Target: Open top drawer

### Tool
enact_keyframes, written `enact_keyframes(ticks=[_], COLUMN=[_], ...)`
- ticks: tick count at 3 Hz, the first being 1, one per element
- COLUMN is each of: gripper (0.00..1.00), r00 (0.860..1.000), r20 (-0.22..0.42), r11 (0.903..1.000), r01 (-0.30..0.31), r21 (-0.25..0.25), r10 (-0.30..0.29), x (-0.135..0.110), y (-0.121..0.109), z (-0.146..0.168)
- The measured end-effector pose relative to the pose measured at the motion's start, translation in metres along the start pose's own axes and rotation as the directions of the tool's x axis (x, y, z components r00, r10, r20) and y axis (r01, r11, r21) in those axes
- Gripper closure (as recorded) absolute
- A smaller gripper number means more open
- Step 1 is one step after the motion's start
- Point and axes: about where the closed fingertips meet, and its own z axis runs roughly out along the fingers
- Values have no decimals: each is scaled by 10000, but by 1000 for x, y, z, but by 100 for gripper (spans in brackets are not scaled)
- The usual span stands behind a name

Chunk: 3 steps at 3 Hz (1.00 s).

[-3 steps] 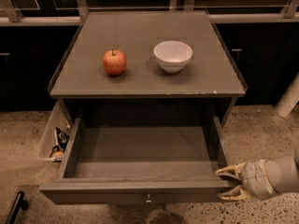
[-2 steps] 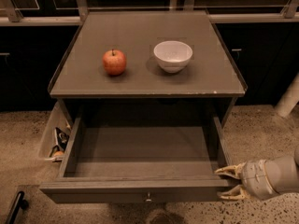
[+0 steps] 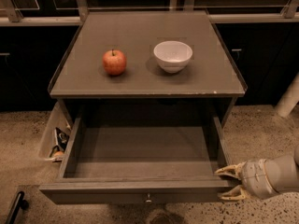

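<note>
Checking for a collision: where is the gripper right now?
The gripper sits at the camera view's lower right, at the right end of the front panel of the open top drawer.

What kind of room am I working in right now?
Probably a kitchen or break room: dark cabinets behind, speckled floor, an apple and bowl on the unit. The gripper is at the right front corner of the open top drawer.
</note>
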Motion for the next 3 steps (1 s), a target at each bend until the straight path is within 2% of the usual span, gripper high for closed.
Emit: enact_keyframes(ticks=[1, 2, 3], gripper=[11, 0, 0], r00=[10000, 10000, 9997], r20=[0, 20, 158], r11=[10000, 10000, 9998], r01=[0, -17, 158], r21=[0, -16, 116], r10=[0, 17, -160], x=[0, 0, -8], y=[0, 1, -4], z=[0, 1, -3])
